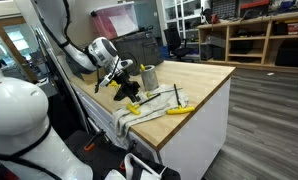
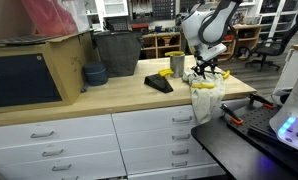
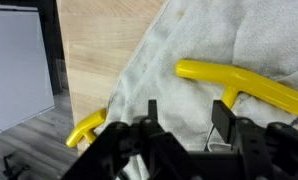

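Yellow-handled tool (image 3: 239, 85) lies on the right part of a pale cloth (image 3: 169, 50). Its T-shaped grip stretches off to the right and its stem runs back toward the gripper (image 3: 189, 112), ending just beside the right-hand finger. Reading the wrist view from the left, grey floor (image 3: 29, 150) shows past the table edge, then the bare wooden worktop (image 3: 99, 40). Next a second yellow handle (image 3: 86, 127) peeps out at the cloth's left border, and then come the cloth itself and the tool. The pincer's two fingers stand parted, with cloth showing in the gap, and nothing looks clamped between them. A bit of bright metal sits close to the right finger, but I cannot tell whether it touches. In an exterior view the cloth (image 2: 204, 95) drapes over the right end of the worktop and hangs down, which is likely why it lies in folds. The tools rest flat on it, probably so they neither slide nor mark the wood. A metal cup (image 1: 149, 77) stands upright near the gripper, on bare wood.
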